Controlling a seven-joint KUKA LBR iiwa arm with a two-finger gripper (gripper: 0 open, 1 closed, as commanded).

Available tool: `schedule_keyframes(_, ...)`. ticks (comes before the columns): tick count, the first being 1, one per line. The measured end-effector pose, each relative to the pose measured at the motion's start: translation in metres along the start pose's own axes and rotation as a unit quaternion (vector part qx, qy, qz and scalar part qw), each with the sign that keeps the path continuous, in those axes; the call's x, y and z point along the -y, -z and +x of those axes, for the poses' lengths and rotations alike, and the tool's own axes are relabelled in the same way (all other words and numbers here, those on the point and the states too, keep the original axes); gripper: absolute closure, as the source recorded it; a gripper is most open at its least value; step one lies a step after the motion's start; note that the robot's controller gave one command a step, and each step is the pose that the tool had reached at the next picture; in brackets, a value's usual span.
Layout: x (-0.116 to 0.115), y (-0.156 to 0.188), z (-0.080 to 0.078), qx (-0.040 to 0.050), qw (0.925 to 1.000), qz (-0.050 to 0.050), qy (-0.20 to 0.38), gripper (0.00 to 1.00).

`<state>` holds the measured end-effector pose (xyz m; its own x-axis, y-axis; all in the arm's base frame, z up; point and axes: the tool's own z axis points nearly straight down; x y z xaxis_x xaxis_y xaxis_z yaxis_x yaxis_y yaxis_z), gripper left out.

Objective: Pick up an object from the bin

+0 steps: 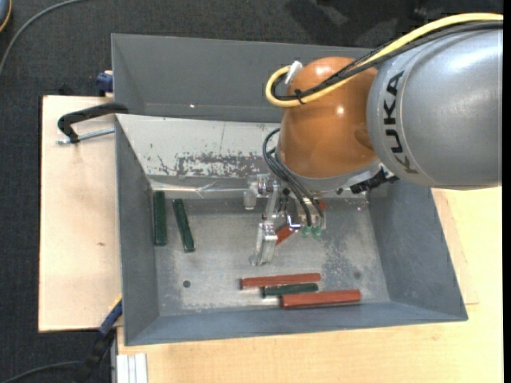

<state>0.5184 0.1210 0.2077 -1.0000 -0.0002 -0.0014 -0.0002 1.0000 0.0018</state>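
In your bin (pixel 132 254), two dark green sticks (pixel 160 218) lie flat near the left wall, side by side and well apart from the rest. At centre your gripper (pixel 268 244) hangs low at a red stick; whether it is open or closed you cannot tell. The likeliest pick is that red stick; nearest, by the front wall, lie a red stick (pixel 279 281), a green stick (pixel 281 290) and a second red stick (pixel 321 298), packed together.

Grey bin (pixel 134 238), dark green sticks (pixel 160 218) at left, red sticks (pixel 279 281) in front, orange wrist cover (pixel 323 122), yellow cable (pixel 415 37)
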Motion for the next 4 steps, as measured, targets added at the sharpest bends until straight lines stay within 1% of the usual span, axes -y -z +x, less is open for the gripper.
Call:
schedule_keyframes(1,0.094,-0.124,0.024,-0.0045,0.998,0.002,0.063,0.0)
schedule_keyframes(2,0.087,-0.116,0.024,-0.0002,0.9984,0.0,0.057,0.0)
schedule_keyframes(3,0.097,-0.137,0.024,0.0,0.9965,0.0,0.083,0.0)
schedule_keyframes(4,0.056,-0.105,0.024,0.0035,0.9944,-0.001,0.106,0.0)
